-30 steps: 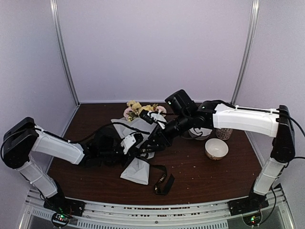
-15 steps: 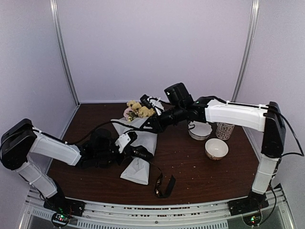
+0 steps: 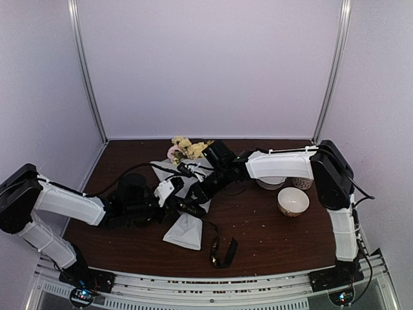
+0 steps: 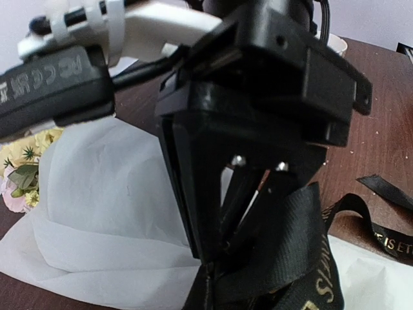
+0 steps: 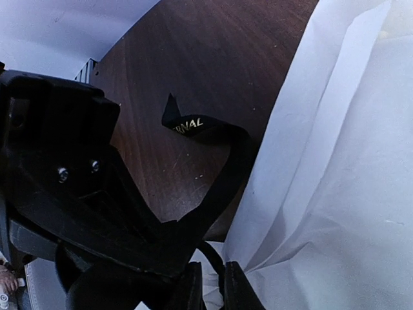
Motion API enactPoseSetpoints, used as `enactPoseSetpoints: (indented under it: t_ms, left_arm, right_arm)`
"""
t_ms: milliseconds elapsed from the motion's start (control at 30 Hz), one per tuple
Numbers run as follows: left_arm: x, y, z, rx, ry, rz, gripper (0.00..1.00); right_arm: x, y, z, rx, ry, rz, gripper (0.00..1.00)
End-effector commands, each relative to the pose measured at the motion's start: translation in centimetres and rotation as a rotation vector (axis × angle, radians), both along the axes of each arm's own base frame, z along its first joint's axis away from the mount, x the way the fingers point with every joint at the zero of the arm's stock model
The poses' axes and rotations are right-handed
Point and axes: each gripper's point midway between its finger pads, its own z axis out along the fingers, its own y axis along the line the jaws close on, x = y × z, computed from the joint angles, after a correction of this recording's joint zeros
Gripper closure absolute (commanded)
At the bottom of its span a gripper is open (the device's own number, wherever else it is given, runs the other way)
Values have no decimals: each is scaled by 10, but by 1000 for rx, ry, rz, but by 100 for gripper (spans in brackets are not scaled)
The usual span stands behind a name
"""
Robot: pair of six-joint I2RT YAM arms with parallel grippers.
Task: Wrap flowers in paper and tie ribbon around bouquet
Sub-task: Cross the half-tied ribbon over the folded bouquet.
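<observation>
The bouquet (image 3: 166, 169) lies on the table (image 3: 277, 242), flowers (image 3: 184, 148) to the rear, paper (image 4: 110, 194) point to the front. The ribbon (image 3: 222, 248) crosses the paper; its free end trails on the table. Left gripper (image 3: 179, 205): fingers closed, pinching the ribbon. Right gripper (image 5: 213, 289): fingers narrow, ribbon between them.

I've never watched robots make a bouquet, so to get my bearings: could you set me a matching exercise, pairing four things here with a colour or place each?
Things:
1. flowers
2. ribbon
3. paper
4. nearer bowl

Descriptions:
A. black with light lettering
B. pale white, folded into a cone
C. cream and round, standing off to the right
D. pale yellow and pink, at the bundle's far end

Pairs: 1-D, 2-A, 3-B, 4-C
</observation>
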Motion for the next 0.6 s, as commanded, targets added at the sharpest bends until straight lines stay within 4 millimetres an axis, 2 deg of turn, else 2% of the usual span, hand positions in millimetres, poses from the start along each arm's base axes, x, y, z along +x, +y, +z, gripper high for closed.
enactPoseSetpoints:
  t_ms: [0, 333, 567]
  left_arm:
    - [-3, -6, 26, -77, -59, -34, 100]
    - [-1, -5, 18, -66, -36, -16, 100]
    - [0, -4, 16, -54, -35, -5, 100]
  right_arm:
    - [-17, 15, 4, 66, 80, 88, 86]
    - [-43, 16, 12, 155, 150, 214, 83]
    - [-52, 12, 19, 186, 152, 251, 87]
